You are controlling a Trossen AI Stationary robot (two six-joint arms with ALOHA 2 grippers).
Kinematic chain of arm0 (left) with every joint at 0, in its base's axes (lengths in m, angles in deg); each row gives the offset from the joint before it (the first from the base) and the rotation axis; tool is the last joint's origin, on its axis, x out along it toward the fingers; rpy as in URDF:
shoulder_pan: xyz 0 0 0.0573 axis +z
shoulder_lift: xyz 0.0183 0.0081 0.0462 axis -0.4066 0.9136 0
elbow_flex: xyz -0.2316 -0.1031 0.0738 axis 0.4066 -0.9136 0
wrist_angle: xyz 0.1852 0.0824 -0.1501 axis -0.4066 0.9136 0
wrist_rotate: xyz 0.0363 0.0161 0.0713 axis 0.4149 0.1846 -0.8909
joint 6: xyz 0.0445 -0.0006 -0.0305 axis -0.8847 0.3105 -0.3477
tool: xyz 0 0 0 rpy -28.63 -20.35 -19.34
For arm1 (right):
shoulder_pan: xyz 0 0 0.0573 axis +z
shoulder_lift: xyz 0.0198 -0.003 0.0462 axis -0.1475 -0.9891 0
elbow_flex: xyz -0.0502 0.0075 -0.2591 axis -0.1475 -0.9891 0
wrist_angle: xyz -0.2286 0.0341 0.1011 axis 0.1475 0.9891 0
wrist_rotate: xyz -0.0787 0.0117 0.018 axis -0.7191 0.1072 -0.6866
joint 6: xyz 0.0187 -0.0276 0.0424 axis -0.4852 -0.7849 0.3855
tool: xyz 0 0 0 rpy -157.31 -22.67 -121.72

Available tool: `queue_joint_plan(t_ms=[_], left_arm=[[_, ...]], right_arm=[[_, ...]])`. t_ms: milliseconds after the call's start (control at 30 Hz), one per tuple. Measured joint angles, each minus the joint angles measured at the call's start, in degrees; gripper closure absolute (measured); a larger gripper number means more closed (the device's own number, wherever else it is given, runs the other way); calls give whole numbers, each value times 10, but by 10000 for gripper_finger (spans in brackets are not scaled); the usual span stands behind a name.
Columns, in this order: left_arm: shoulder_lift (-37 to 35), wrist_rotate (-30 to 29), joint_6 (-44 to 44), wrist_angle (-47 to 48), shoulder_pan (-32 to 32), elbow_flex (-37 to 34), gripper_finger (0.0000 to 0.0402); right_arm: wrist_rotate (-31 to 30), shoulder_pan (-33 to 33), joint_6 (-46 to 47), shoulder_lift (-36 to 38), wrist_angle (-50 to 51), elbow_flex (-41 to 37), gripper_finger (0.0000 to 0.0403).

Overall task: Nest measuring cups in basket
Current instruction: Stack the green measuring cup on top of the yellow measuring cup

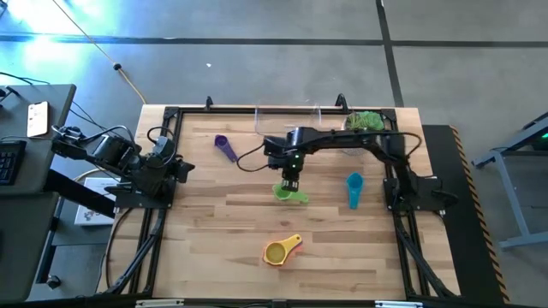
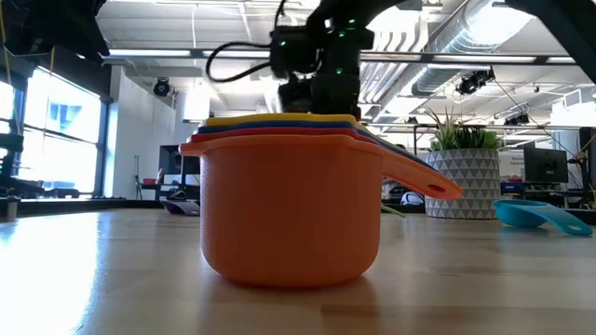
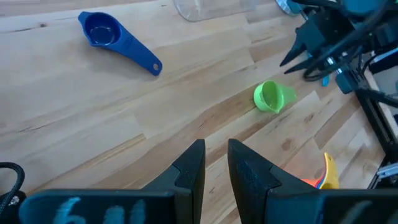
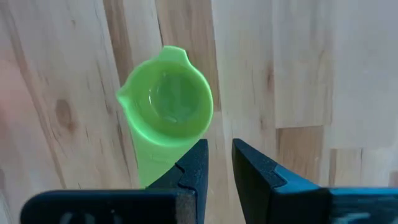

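Observation:
A green cup [image 1: 289, 195] [image 4: 166, 111] stands mouth up on the table's middle, its handle running under my right gripper's fingers. My right gripper [image 1: 289, 180] [image 4: 219, 155] hangs just above it, pointing down, shut with only a slit between the tips. A purple cup [image 1: 225, 147] [image 3: 102, 31] lies toward the far left and a teal cup [image 1: 354, 190] to the right. Orange, red, blue and yellow cups sit nested in a stack [image 1: 281, 250] [image 2: 293, 214] near the front. The clear basket [image 1: 259, 120] stands at the far edge. My left gripper [image 1: 184, 168] [image 3: 216, 155] waits shut at the left. My right gripper stands over the green cup's handle [image 4: 152, 163], coming from above and pointing down. One finger [image 4: 189, 165] covers the handle's end. It hovers over the handle without touching it. The cup rests on the table.
A white pot with a green plant [image 1: 364, 121] [image 2: 461, 172] stands at the far right corner beside the basket. The right arm stretches across the far half of the table. Bare wood lies between the cups and along the near edge.

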Motion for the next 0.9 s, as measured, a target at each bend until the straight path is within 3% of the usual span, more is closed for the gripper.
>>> queue_joint_plan(t_ms=[333,567,800,900], left_arm=[[0,-6,2,0,0,0,341],[0,-9,11,0,0,0,341],[0,-15,16,0,0,0,341],[0,-15,16,0,0,0,341]], right_arm=[[5,-2,80,120,-208,-200,339],[4,0,64,122,-235,-214,326],[8,0,47,123,-265,-214,263],[47,2,35,119,-288,-222,242]])
